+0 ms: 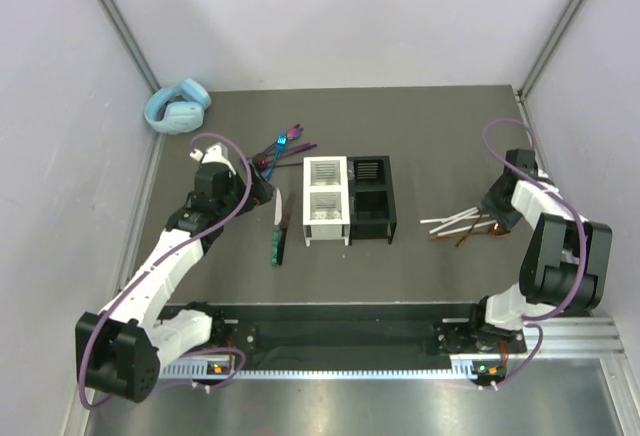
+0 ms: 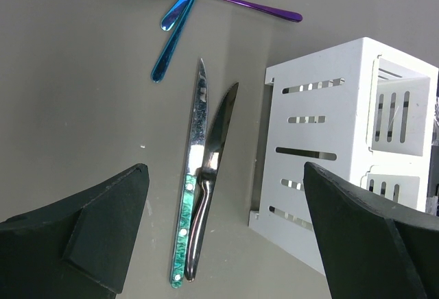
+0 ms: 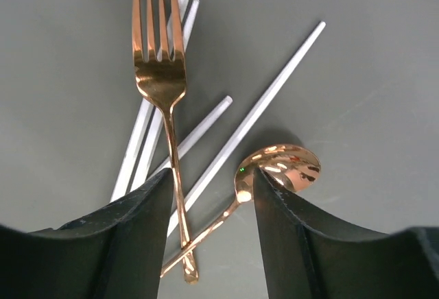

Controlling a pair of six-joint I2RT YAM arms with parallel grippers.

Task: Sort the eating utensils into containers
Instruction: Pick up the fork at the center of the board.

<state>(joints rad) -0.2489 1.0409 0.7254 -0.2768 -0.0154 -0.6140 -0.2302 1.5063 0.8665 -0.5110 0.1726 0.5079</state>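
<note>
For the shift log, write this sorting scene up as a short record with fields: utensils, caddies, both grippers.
caddies: white slotted two-compartment caddy and black slotted caddy, side by side
left group: green-handled knife, dark steel knife, iridescent purple-blue cutlery, loose left of white caddy
right group: copper fork, copper spoon, thin white sticks, loose
left gripper: open over the knives
right gripper: straddling fork and spoon handles; grip unclear
other: light-blue headphones, far left corner

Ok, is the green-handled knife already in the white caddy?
No, the green-handled knife lies flat on the table beside the white caddy.
</note>
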